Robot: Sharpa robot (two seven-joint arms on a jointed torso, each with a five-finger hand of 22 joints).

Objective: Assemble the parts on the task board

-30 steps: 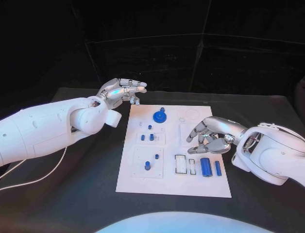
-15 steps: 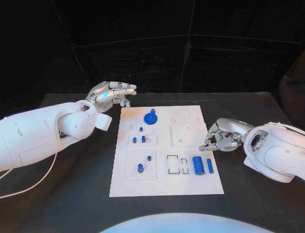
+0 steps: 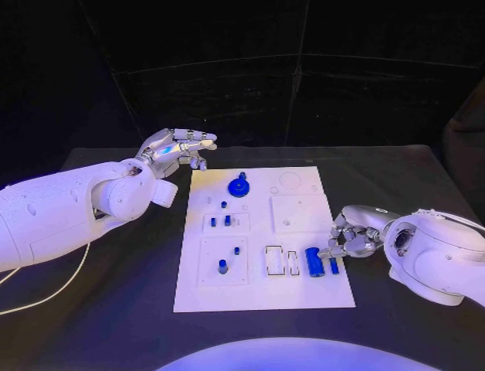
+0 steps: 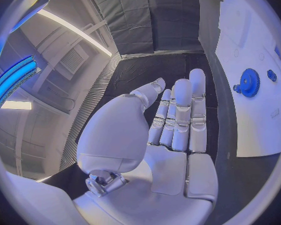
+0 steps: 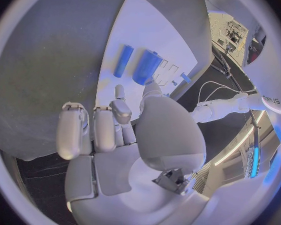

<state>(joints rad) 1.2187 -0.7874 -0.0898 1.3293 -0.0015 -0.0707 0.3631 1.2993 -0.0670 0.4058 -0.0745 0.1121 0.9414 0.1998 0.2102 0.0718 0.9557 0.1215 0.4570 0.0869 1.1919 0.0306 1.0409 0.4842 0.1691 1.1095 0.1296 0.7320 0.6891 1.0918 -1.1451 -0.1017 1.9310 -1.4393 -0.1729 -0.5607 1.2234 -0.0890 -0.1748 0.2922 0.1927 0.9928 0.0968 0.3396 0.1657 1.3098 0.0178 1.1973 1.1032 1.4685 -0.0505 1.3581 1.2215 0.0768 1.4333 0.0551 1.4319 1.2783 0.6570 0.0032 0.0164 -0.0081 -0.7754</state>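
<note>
Room: we see dark curtains behind a black table (image 3: pixel 109 309), a matte top that fills the lower frame.
Task board (image 3: pixel 259 290): a white plate at the frame's centre; we judge it stiff and flat.
Left hand (image 3: pixel 179 149): upper left of centre, just off the board's far corner, fingers stretched side by side, holding nothing.
Right hand (image 3: pixel 351 234): right of centre at the board's edge, fingers curled, empty as far as we can tell.
Gear (image 3: pixel 239 186): blue, upper board; likely rigid, best taken by its rim.
Thick cylinder (image 3: pixel 313 262): lower right of board, just by the right fingertips; we judge it light, smooth, apt to roll, so grasp across its sides.
Thin bar (image 3: pixel 334 265): beside it, nearer the edge; needs a fine pinch.
</note>
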